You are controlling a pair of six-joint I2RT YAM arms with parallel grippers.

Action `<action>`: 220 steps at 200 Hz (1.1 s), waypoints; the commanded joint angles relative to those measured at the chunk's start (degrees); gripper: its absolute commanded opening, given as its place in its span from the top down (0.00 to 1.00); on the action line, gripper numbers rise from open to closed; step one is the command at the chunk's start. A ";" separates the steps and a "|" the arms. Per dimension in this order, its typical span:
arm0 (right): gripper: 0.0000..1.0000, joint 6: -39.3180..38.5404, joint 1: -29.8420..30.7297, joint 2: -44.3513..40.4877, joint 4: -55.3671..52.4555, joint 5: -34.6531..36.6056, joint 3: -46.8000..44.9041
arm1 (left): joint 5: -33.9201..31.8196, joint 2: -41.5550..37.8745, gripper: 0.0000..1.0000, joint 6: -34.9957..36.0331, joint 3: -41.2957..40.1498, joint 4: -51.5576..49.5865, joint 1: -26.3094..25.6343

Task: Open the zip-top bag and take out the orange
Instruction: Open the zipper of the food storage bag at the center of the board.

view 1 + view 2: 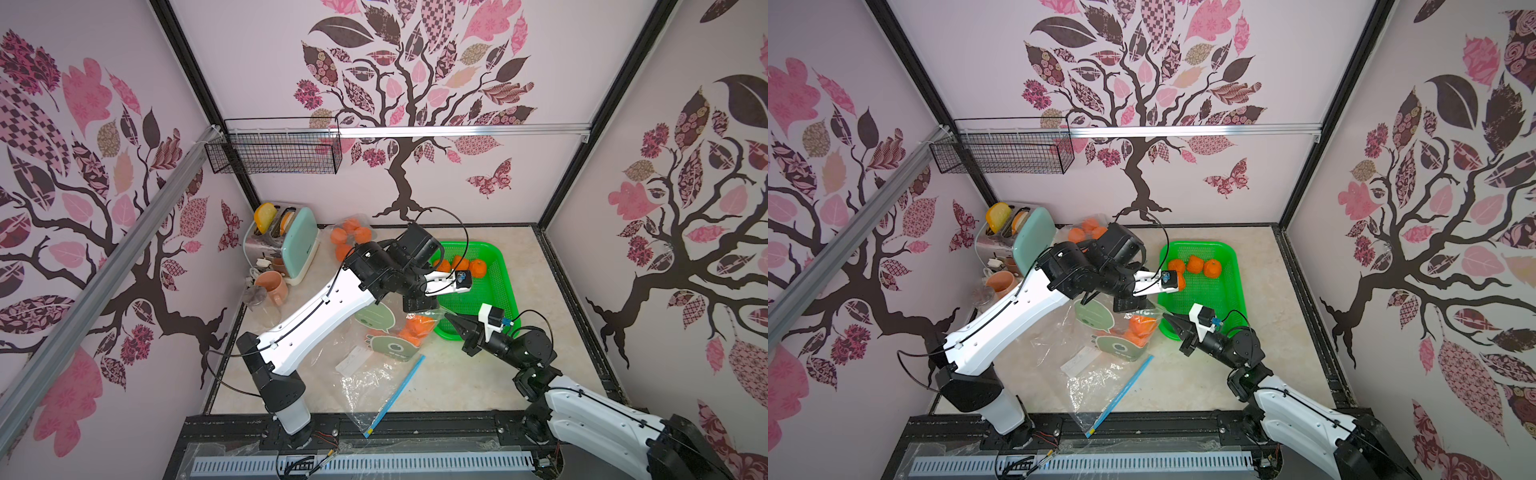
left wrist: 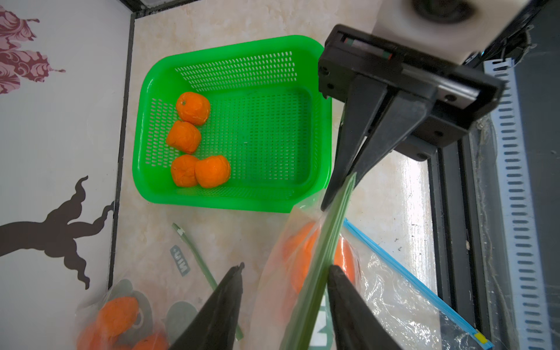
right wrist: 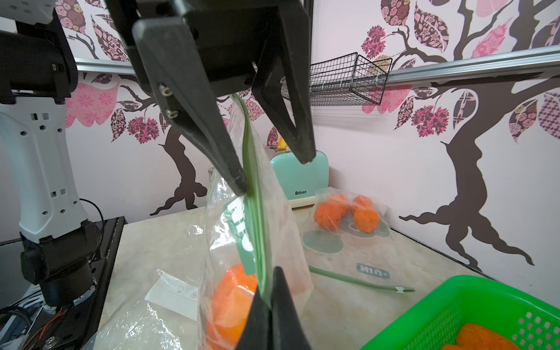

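A clear zip-top bag (image 1: 395, 336) with a green zip strip (image 2: 328, 239) is lifted by its top edge, and an orange (image 3: 231, 298) sits inside it. My right gripper (image 3: 268, 288) is shut on one end of the strip (image 3: 253, 194); in both top views its tip (image 1: 449, 319) (image 1: 1167, 319) sits beside the basket. My left gripper (image 2: 286, 268) is open and straddles the strip farther along. One finger (image 2: 342, 291) rests against the strip, the other stands clear. From the right wrist view the left gripper (image 3: 274, 172) hangs over the bag's top.
A green basket (image 1: 505, 291) at the right holds several oranges (image 2: 194, 107). A second bag of oranges (image 1: 351, 237) lies at the back by a mint toaster (image 1: 299, 241) and a pink cup (image 1: 274, 286). An empty blue-zipped bag (image 1: 395, 395) lies at the front. The second bag's green zip strip (image 3: 357, 280) lies on the table.
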 commanded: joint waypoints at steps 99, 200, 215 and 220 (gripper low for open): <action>1.00 -0.53 0.16 -1.02 -0.39 -0.82 0.11 | -5.08 0.79 0.53 1.94 -1.16 1.62 -0.20; 1.00 -0.51 0.22 -1.47 -0.74 -0.73 0.02 | -20.16 -2.65 0.58 1.47 -6.44 -0.78 -0.11; 1.00 -0.51 0.25 -1.45 -0.91 -0.56 0.02 | -22.94 -4.59 0.59 0.97 -7.76 -1.60 0.06; 1.00 -0.52 0.23 -1.40 -0.87 -0.60 0.02 | -23.80 -5.26 0.60 0.89 -8.25 -1.79 0.14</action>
